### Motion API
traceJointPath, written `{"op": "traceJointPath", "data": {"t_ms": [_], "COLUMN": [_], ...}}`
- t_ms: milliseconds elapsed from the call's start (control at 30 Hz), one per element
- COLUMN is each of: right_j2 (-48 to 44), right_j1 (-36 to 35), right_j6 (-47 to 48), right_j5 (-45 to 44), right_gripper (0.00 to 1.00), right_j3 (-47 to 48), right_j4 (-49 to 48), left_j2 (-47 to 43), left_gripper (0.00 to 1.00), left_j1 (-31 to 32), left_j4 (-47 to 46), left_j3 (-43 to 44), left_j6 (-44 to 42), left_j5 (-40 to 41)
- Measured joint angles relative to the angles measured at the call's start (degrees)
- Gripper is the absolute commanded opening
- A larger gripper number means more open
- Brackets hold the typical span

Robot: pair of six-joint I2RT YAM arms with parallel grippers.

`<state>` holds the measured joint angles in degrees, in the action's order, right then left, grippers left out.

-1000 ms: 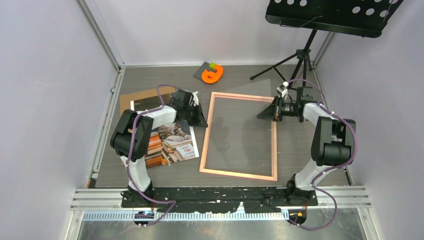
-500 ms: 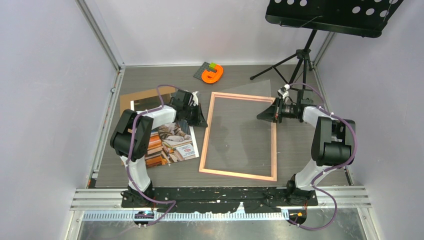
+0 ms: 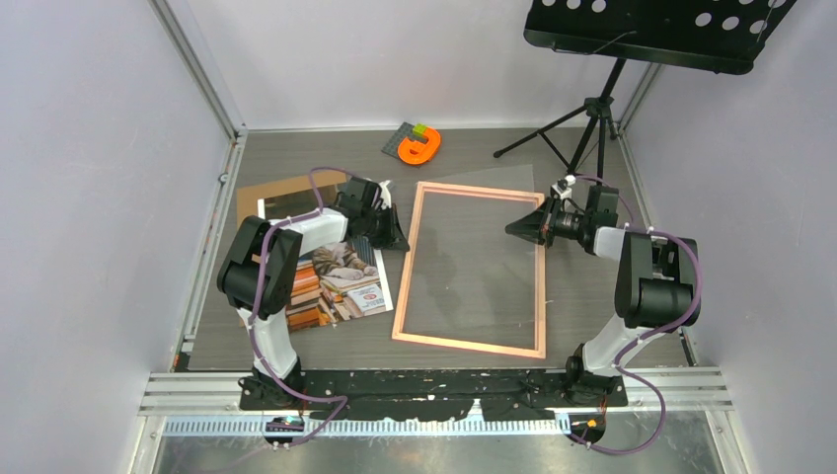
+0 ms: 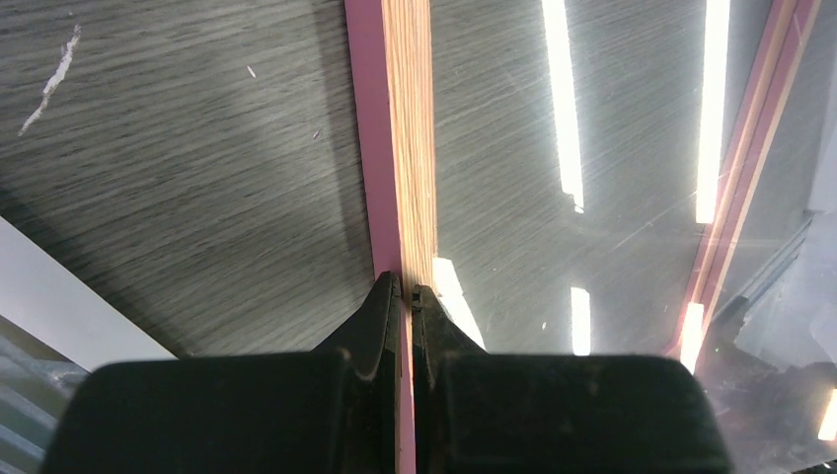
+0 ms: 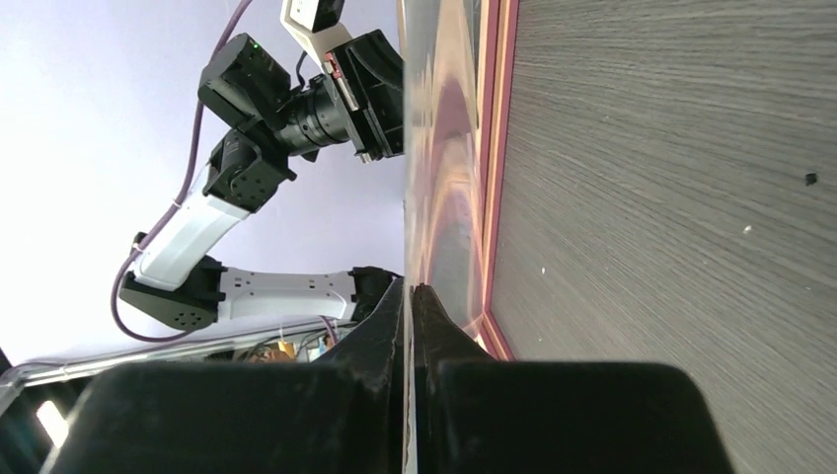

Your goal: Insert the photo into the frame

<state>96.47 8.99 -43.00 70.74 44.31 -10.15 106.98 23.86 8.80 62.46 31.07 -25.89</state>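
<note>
The pink frame (image 3: 471, 344) lies flat in the middle of the table. My left gripper (image 3: 397, 240) is shut on its left rail; in the left wrist view the fingertips (image 4: 407, 288) pinch the pink and wood rail (image 4: 395, 118). On the frame's right side, my right gripper (image 3: 517, 227) is shut on the edge of the clear pane (image 3: 474, 212). In the right wrist view the gripper (image 5: 409, 286) clamps the thin pane (image 5: 434, 148) edge-on, with the frame's rail (image 5: 498, 148) just beside it. The photo (image 3: 341, 286) of a cat on books lies left of the frame, partly under my left arm.
A brown backing board (image 3: 281, 193) lies behind the photo at the left. An orange object on a small grey plate (image 3: 418, 145) sits at the back. A music stand's tripod (image 3: 590, 123) stands at the back right, its black tray (image 3: 651, 30) overhead. Walls close in both sides.
My right wrist has turned and shifted slightly towards the front with the pane still in its grip. The left arm and the frame have not moved.
</note>
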Motion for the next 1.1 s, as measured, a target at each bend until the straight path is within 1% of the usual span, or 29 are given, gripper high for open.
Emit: {"op": "traceJointPath", "data": {"t_ms": [167,267,1100], "right_j2": [-0.15,-0.50,-3.23], "right_j1": [-0.11,-0.22,0.68], "right_j6": [-5.79,-7.32,-8.66], "right_j5": [0.28,0.26,-0.70], "right_gripper": [0.06,0.06,0.06], "right_j3": [-1.79,-1.90,-4.92], "right_j4": [-5.64,-6.78,-8.24], "left_j2": [-0.04,-0.11,-0.35], "left_gripper": [0.00,0.00,0.00], "left_j1": [0.20,0.46,1.31], "left_j4": [0.02,-0.09,-0.46], "left_j3": [0.00,0.00,0.00], "left_j6": [0.02,0.02,0.02], "left_j5": [0.37,0.87,2.51]}}
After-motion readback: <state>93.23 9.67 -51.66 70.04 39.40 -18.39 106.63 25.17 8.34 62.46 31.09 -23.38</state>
